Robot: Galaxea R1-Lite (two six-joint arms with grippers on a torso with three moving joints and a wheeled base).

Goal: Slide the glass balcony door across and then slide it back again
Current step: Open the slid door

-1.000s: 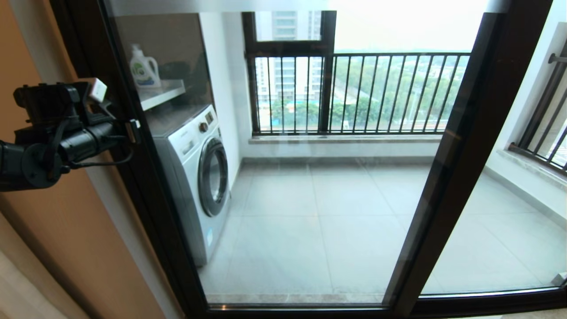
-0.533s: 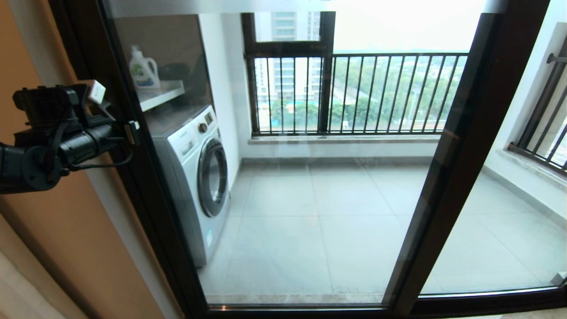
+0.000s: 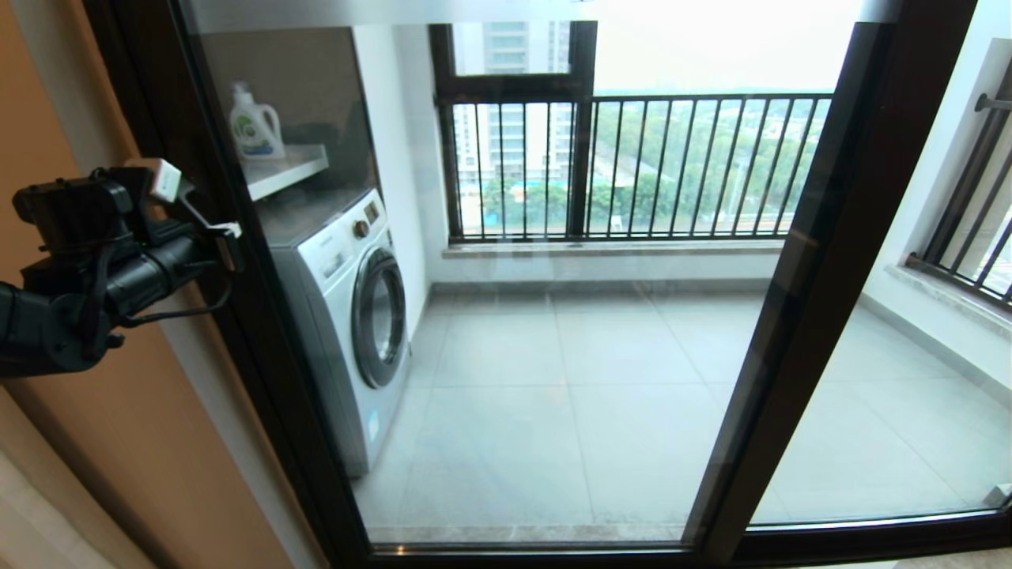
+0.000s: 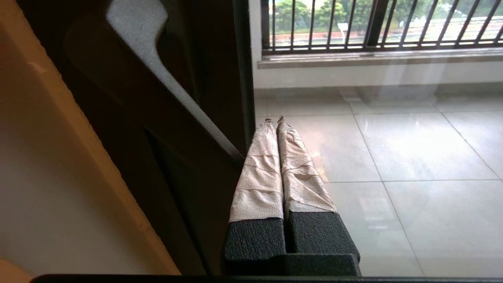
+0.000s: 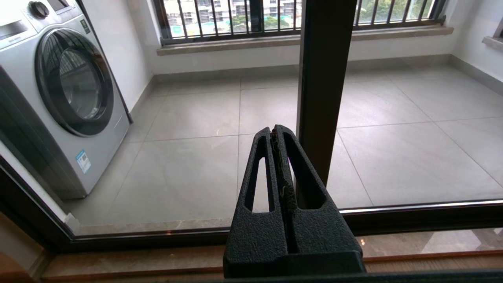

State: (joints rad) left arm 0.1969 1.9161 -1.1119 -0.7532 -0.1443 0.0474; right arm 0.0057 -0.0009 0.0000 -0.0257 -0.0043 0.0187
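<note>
The glass balcony door [image 3: 553,356] fills the middle of the head view, its dark left stile [image 3: 237,316] hard against the orange-brown wall. My left gripper [image 3: 229,237] is shut with nothing in it. Its taped fingers [image 4: 261,173] lie alongside the inner edge of that stile [image 4: 188,118], next to the glass. The pull handle cannot be made out clearly. The right gripper [image 5: 274,127] is out of the head view. It is shut and empty, held low before the glass beside another dark upright stile [image 5: 324,78].
Behind the glass stand a washing machine [image 3: 348,316], a shelf with a detergent bottle [image 3: 254,122], the tiled balcony floor and a black barred railing [image 3: 632,166]. The orange-brown wall [image 3: 118,442] closes off the left. A second glass panel [image 3: 909,395] lies to the right.
My left arm has sunk a little and drawn slightly to the left along the stile. The door has stayed about where it was.
</note>
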